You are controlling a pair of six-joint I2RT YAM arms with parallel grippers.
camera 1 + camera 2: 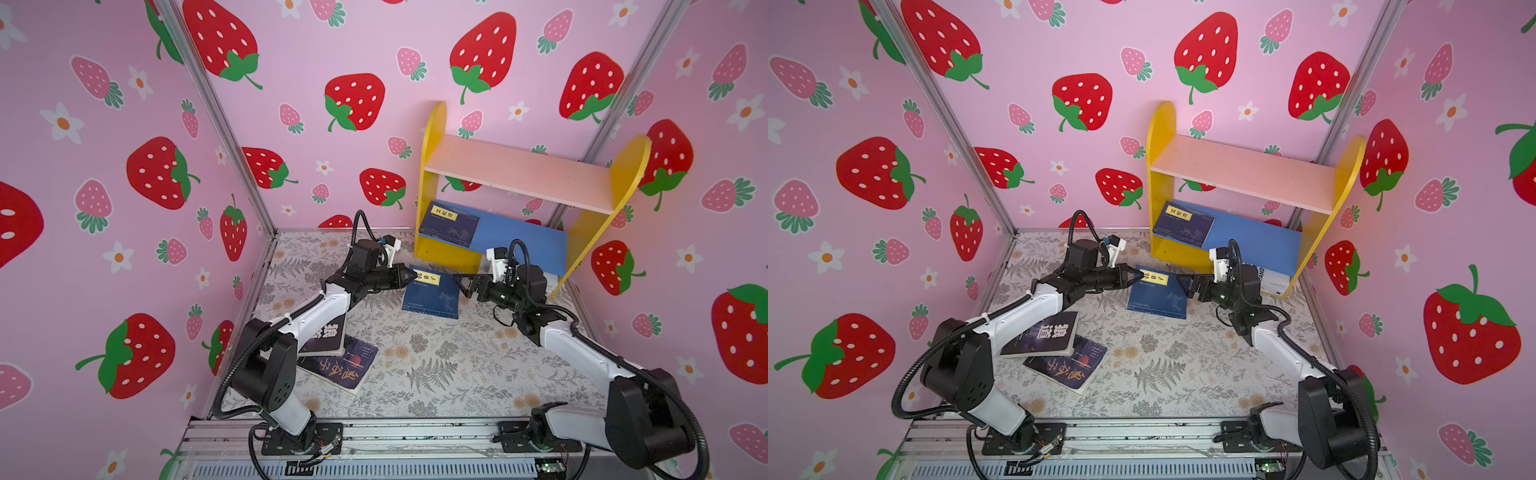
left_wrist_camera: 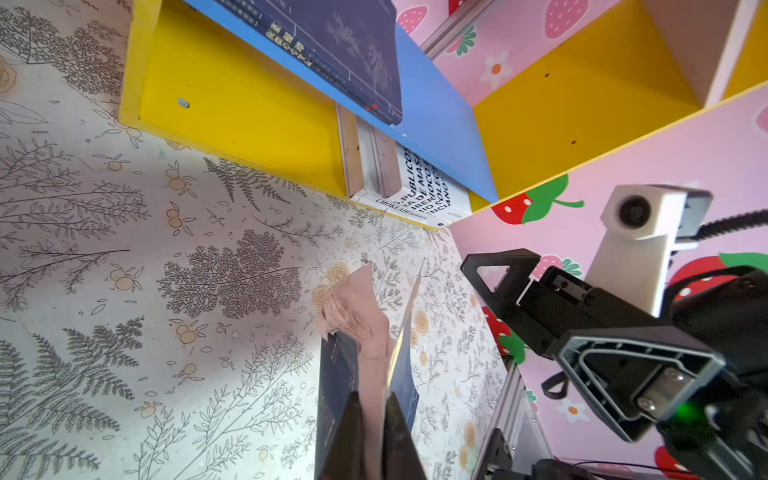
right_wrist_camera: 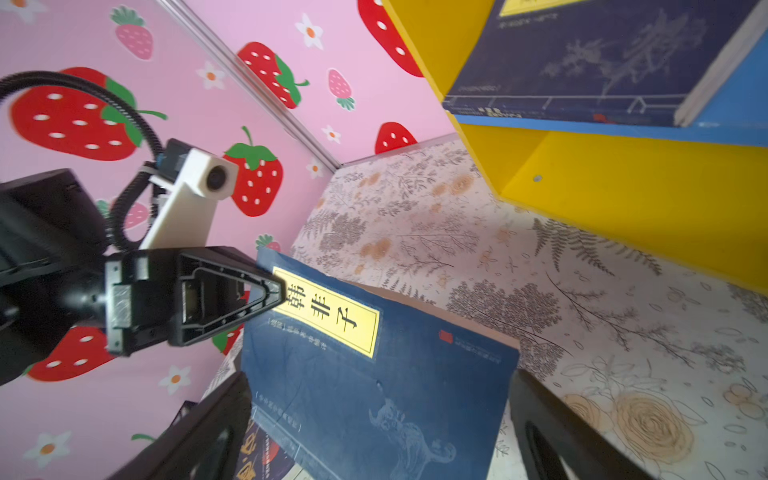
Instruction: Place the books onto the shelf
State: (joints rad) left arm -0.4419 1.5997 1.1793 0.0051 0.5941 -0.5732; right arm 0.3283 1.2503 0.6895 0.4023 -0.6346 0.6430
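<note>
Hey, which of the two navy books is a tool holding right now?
The navy book in front of the shelf: the left tool pinches its corner. The other navy book lies untouched on the blue board.

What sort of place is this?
Probably a staged robot test booth, not a real room: strawberry-print wall panels in metal framing, robot arms bolted to a rail, and a toy shelf on a floral-covered tabletop.

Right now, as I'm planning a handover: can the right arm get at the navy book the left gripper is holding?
Probably yes. The right gripper stands open beside the navy book's free edge, with nothing between them; the left gripper pinches only the far corner.
</note>
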